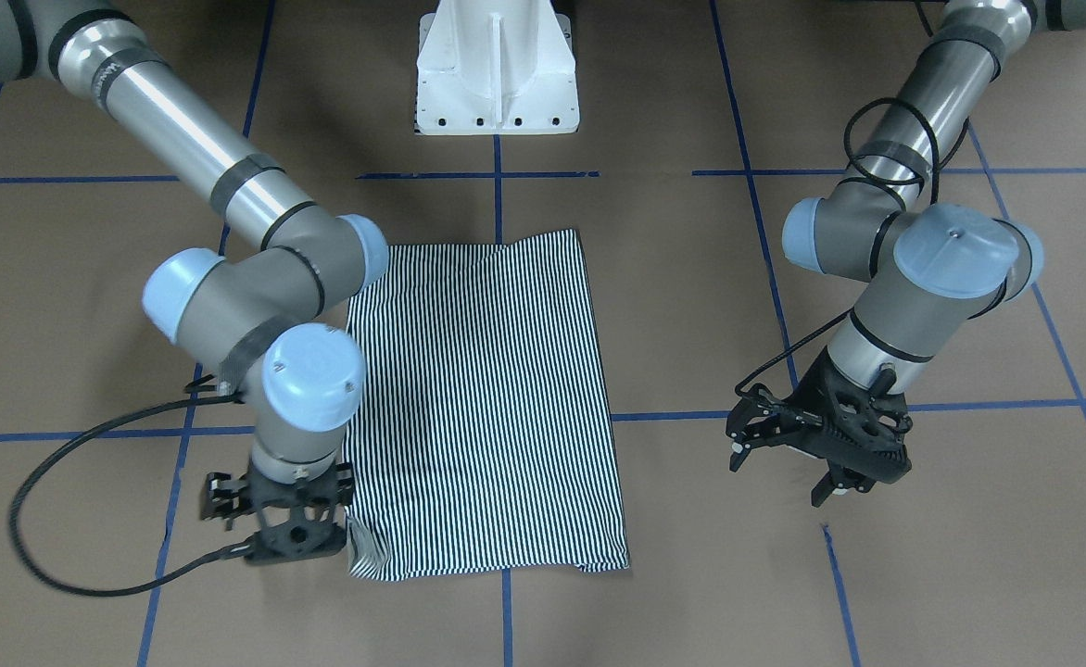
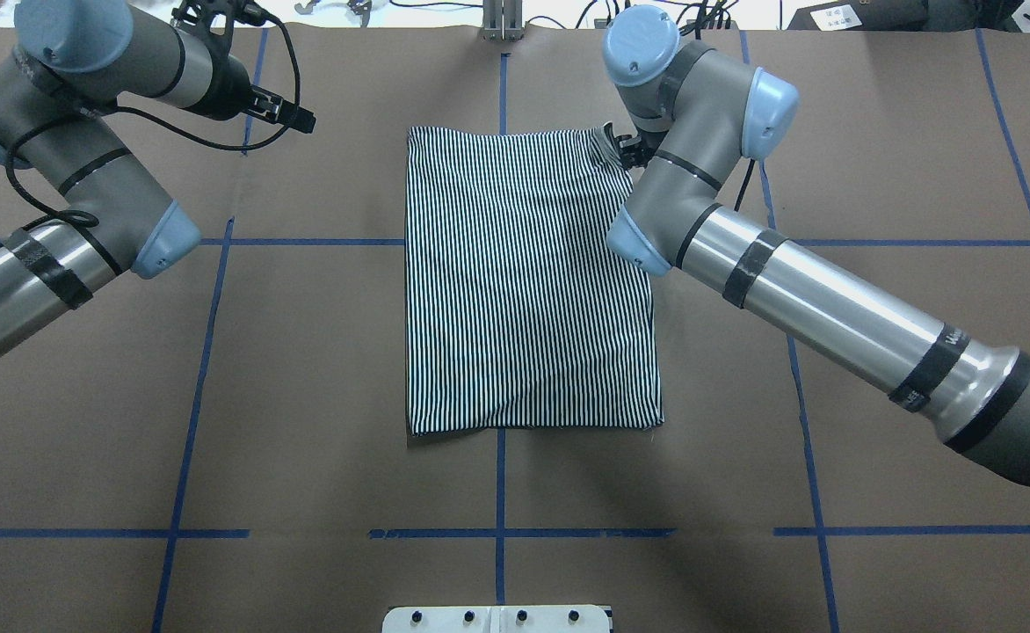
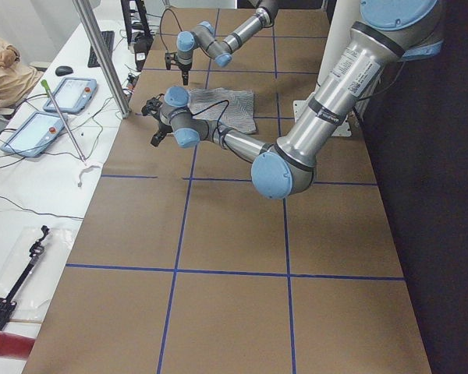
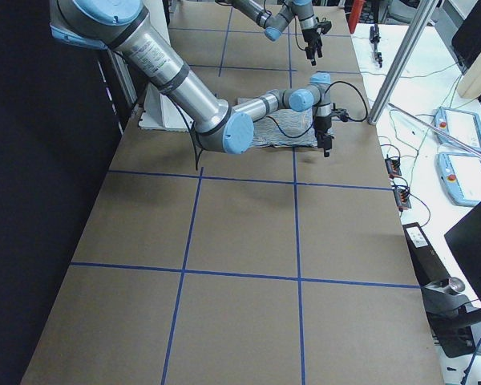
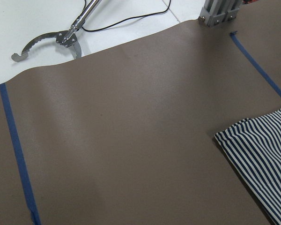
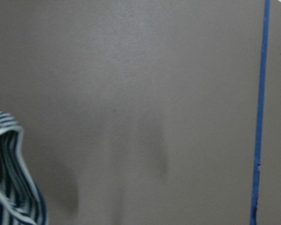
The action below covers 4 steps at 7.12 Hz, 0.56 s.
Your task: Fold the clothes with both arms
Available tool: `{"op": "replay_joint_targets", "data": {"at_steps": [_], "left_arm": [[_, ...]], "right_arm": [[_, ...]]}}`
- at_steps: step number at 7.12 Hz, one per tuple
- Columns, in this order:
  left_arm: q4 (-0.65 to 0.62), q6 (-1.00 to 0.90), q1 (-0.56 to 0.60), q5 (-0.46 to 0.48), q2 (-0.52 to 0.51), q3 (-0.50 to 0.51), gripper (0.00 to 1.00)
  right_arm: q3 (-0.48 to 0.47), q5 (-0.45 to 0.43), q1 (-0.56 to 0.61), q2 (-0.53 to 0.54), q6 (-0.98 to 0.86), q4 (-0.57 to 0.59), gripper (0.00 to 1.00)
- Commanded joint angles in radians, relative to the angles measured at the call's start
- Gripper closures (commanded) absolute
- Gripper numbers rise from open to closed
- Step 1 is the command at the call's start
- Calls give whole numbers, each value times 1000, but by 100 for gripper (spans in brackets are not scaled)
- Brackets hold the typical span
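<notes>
The striped shirt (image 1: 483,398) lies folded into a flat rectangle (image 2: 524,281) in the middle of the brown table. My right gripper (image 1: 284,519) points down at the shirt's far right corner (image 2: 607,141), which curls up beside one finger. Its jaws look open, and the right wrist view shows only that curled corner (image 6: 4,187) at the lower left. My left gripper (image 1: 779,480) hangs open and empty above bare table, well off the shirt's other side. A striped edge (image 5: 262,150) shows at the right of the left wrist view.
The white pedestal base (image 1: 497,74) stands at the robot's side of the table. Blue tape lines (image 2: 499,492) grid the brown surface. Beyond the far edge, a white bench holds metal tongs (image 5: 47,40), cables and tablets (image 3: 31,132). A person's sleeve (image 3: 4,74) shows there.
</notes>
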State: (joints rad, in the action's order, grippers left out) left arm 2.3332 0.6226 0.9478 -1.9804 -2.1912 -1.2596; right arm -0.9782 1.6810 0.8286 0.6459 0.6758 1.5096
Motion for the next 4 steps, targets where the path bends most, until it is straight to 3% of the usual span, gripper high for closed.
{"op": "replay_joint_targets", "data": {"at_steps": [1, 2, 3, 4], "left_arm": [[0, 0, -1, 0, -1, -1, 0], [-6, 15, -1, -2, -2, -15, 0], [-14, 87, -7, -5, -2, -62, 0], [-14, 214, -26, -6, 28, -128, 0]], "right_arm": [[23, 6, 49, 15, -33, -8, 0], [-11, 60, 49, 12, -21, -19, 0], [-117, 124, 50, 52, 14, -23, 0], [-281, 172, 50, 148, 68, -26, 0]]}}
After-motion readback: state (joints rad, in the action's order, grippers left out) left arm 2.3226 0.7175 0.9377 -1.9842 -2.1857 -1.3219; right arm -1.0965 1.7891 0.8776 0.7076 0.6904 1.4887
